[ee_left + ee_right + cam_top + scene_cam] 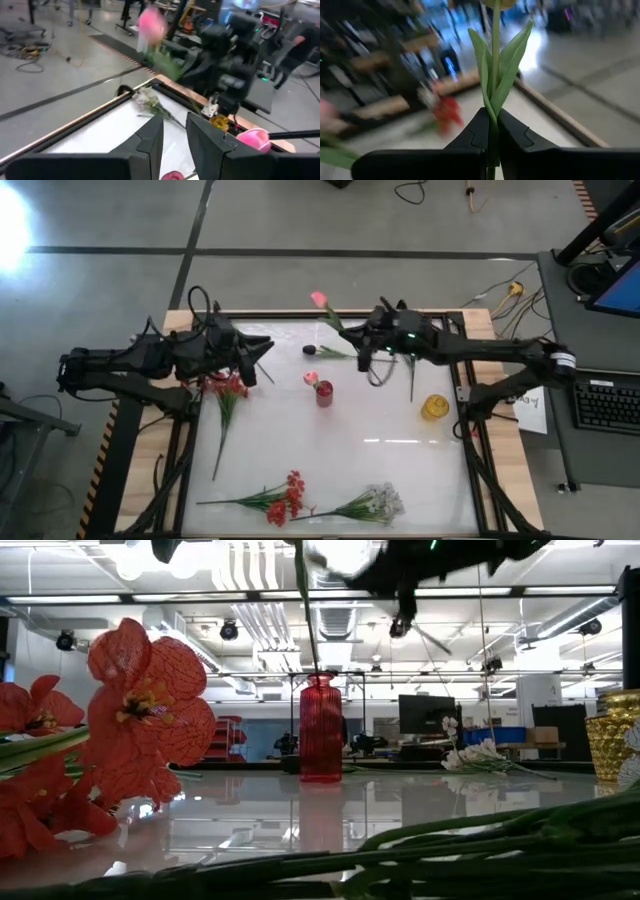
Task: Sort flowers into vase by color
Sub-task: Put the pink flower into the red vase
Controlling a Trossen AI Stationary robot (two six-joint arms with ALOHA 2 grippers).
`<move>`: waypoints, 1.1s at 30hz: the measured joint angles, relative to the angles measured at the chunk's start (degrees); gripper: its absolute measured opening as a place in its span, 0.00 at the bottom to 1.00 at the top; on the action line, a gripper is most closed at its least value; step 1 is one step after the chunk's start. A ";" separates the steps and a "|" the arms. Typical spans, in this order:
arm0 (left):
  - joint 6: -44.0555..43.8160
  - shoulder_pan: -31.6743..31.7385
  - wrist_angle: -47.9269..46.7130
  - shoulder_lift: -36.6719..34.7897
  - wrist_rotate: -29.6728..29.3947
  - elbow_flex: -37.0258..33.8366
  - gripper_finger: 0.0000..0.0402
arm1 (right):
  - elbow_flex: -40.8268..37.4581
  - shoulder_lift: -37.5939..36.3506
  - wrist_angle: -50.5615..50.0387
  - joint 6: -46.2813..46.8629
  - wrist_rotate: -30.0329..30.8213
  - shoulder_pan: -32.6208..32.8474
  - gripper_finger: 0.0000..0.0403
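Item: pink tulip (319, 299), stem clamped in my right pincer (491, 131).
Left pincer (174, 131) part-open, empty; thin stem could've twisted, missing red vase (324, 393).

The right gripper (366, 338) is over the far middle of the table (400, 470), closed on a flower stem (494, 75); the vase (324, 393) stands nearer and to its left; the left gripper (262, 352) is farther left.
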 joint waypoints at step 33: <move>7.43 -0.01 6.64 1.37 9.66 -0.02 0.19 | -6.65 26.22 73.52 -2.22 7.06 9.02 0.03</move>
